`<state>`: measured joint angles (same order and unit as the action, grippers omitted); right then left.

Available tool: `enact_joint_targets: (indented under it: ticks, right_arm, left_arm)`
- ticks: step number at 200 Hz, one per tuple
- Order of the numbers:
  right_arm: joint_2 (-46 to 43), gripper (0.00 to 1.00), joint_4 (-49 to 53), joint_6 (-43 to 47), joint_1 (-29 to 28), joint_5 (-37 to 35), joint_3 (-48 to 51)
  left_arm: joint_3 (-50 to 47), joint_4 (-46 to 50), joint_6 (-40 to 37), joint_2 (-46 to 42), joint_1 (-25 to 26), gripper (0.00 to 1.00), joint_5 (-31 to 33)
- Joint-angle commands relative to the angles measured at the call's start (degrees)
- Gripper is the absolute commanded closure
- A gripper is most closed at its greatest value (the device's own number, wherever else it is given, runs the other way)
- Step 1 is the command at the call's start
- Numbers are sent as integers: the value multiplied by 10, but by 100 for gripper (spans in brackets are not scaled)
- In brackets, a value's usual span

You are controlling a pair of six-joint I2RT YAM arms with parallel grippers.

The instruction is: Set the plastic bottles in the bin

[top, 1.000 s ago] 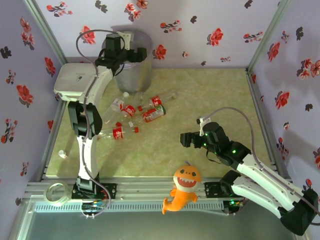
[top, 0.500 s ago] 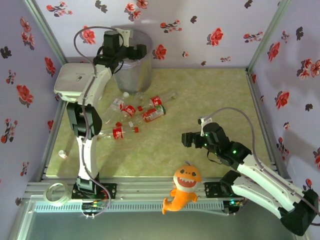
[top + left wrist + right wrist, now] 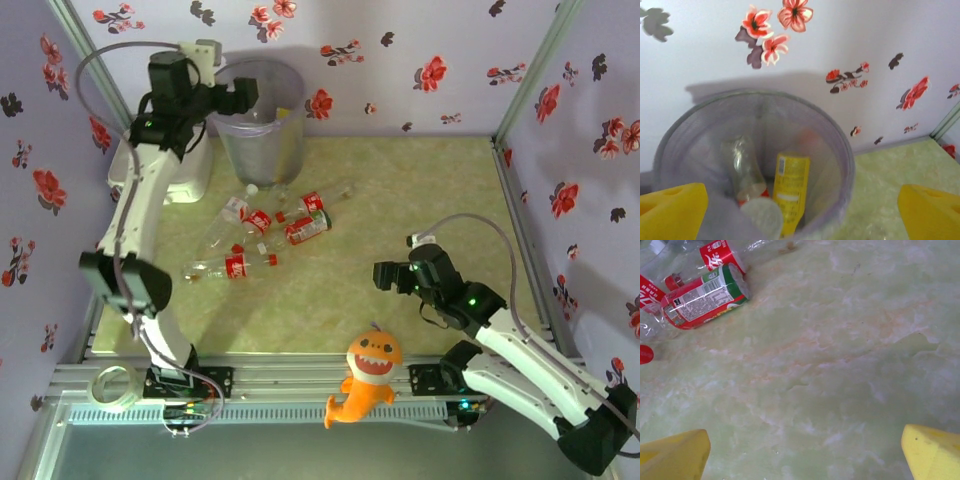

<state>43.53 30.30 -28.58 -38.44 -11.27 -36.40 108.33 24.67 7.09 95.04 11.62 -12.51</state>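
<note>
Top external: my left gripper (image 3: 245, 97) hangs wide and empty over the far-left bin (image 3: 265, 155). The bottles (image 3: 307, 227) lie slantwise left of my wide-open right gripper (image 3: 382, 277) (the nearer one, I judge).

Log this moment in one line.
left claw: open, at bin | right claw: open, over table | in bin: yellow bottle, clear bottle | on table: red-label bottles

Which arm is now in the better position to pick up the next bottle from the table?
Probably the right. The right gripper is open and low, facing the bottles lying on the table. The left gripper is also open, but it is up at the rim of the bin.
</note>
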Motion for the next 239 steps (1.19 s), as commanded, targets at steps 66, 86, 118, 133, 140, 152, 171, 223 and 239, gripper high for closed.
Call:
enact_joint_targets:
  ticks: [66,86,118,133,140,152,171,223,239]
  right_arm:
    - [20,1,16,14,53,6,-59]
    - [30,1,12,19,73,25,-59]
    - [56,1,-4,30,92,57,-65]
    - [63,1,-11,35,93,68,-68]
    - [64,1,-14,35,93,73,-68]
    - [63,1,-16,37,93,79,-70]
    - [60,1,-4,42,93,77,-74]
    - [38,1,23,48,100,73,-72]
    - [38,1,21,44,101,75,-71]
  left_arm:
    - [-392,125,14,-253,3,4,92]
    - [-446,159,24,-273,2,5,123]
    - [-489,161,43,-243,-21,4,144]
    - [-492,143,49,-197,-41,4,142]
    - [-490,133,47,-173,-46,3,139]
    - [-491,105,42,-138,-49,2,138]
    - [-483,84,37,-86,-50,1,136]
    - [-455,61,1,-6,-52,0,124]
    - [-442,59,-3,16,-55,1,125]
